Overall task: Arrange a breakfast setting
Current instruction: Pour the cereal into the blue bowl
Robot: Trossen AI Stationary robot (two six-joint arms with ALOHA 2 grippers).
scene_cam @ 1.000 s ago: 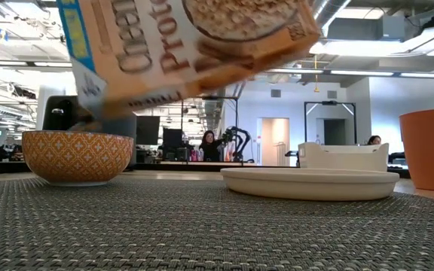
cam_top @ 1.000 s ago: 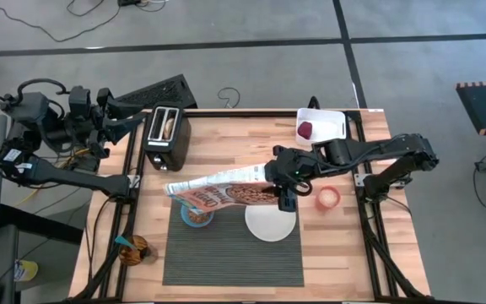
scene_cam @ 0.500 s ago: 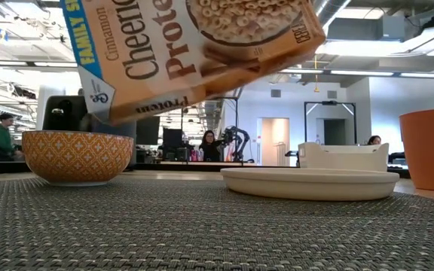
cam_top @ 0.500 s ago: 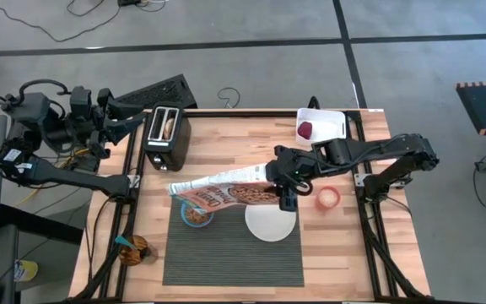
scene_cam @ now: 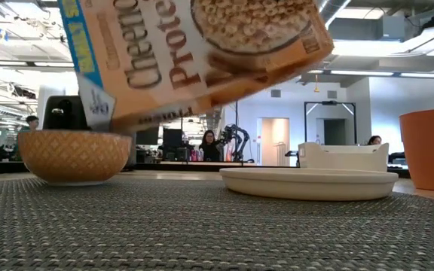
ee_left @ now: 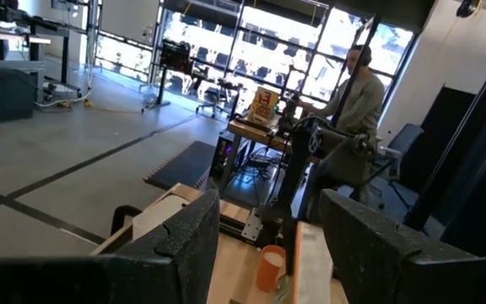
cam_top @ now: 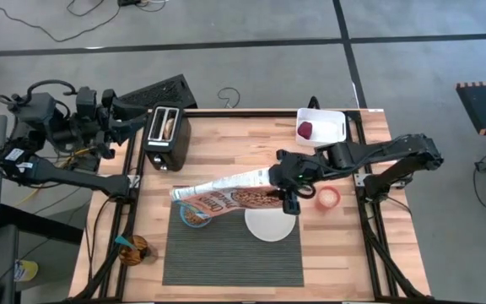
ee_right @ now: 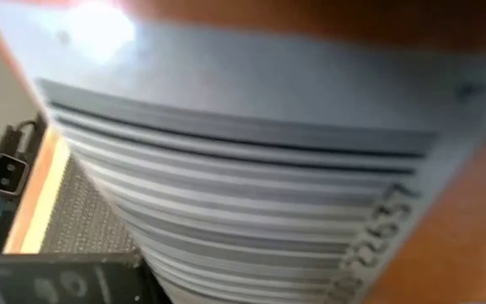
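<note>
A tan cereal box (cam_top: 226, 192) (scene_cam: 194, 53) hangs slanted above the dark grey ribbed placemat (cam_top: 226, 257), its lower end over the small bowl (cam_top: 196, 216) (scene_cam: 75, 156). My right gripper (cam_top: 282, 184) is shut on the box's raised end. The round white plate (cam_top: 270, 224) (scene_cam: 307, 182) lies on the mat's right part. The bagel (cam_top: 169, 127) stands in the black toaster (cam_top: 167, 139). The dark-red fruit (cam_top: 306, 130) lies in the white container (cam_top: 323, 125). My left gripper (ee_left: 268, 241) (cam_top: 137, 122) waits open beyond the table's far left corner. My right gripper holds the cereal box by its raised right end (cam_top: 270, 181), coming from the table's right and slanting down. The box is lifted clear and tilts down toward the left. Its barcode panel (ee_right: 243, 169) fills the wrist view, so the fingers' exact places stay hidden.
An orange cup (cam_top: 327, 198) (scene_cam: 430, 148) stands right of the plate. A brown cup with a blue-handled utensil (cam_top: 131, 248) sits at the near left edge. A person (ee_left: 357, 93) sits beyond the table. Bare mat lies toward the near edge.
The cereal box has rocked in my right gripper's hold: its lower end rose a little, then dipped again over the bowl. The box and my right gripper have stayed essentially in place.
</note>
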